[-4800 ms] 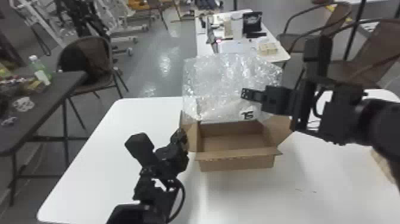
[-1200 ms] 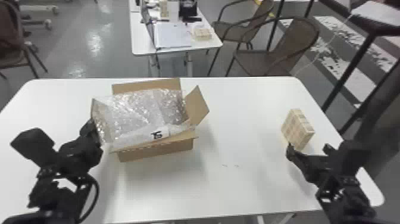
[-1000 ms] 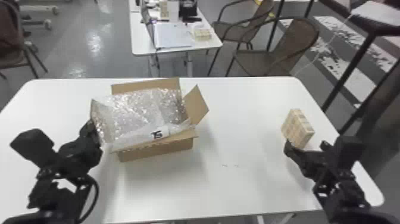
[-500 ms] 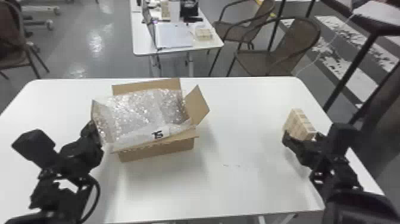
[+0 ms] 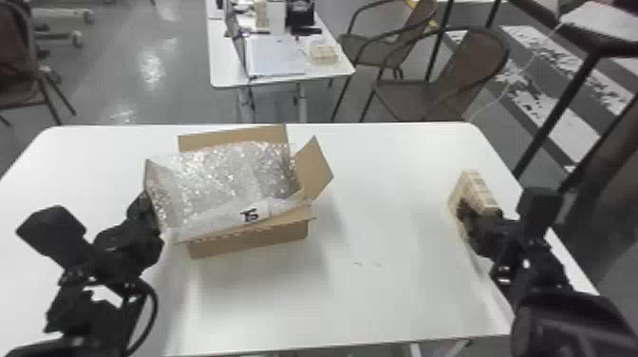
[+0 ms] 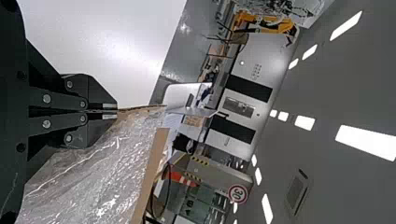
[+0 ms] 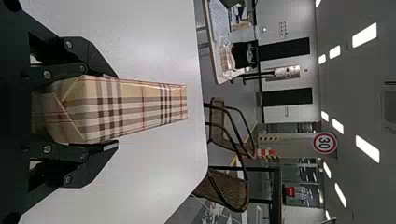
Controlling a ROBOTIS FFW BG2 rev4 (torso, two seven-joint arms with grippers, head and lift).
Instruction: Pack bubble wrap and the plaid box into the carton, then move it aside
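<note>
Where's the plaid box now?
At the head view's right, the plaid box is near the edge of the white table, between the fingers of the right gripper.

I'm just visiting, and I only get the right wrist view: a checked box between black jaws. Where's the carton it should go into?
Observer: The head view has the carton on the same white table, well over to the robot's left of the plaid box.
Operator: Is it empty, so the box could just drop in?
Observer: No. Bubble wrap covers most of its opening.
Operator: Oh. What's the other arm up to?
Observer: In the left wrist view, the left gripper has its jaws together on an edge of the carton's cardboard.
</note>
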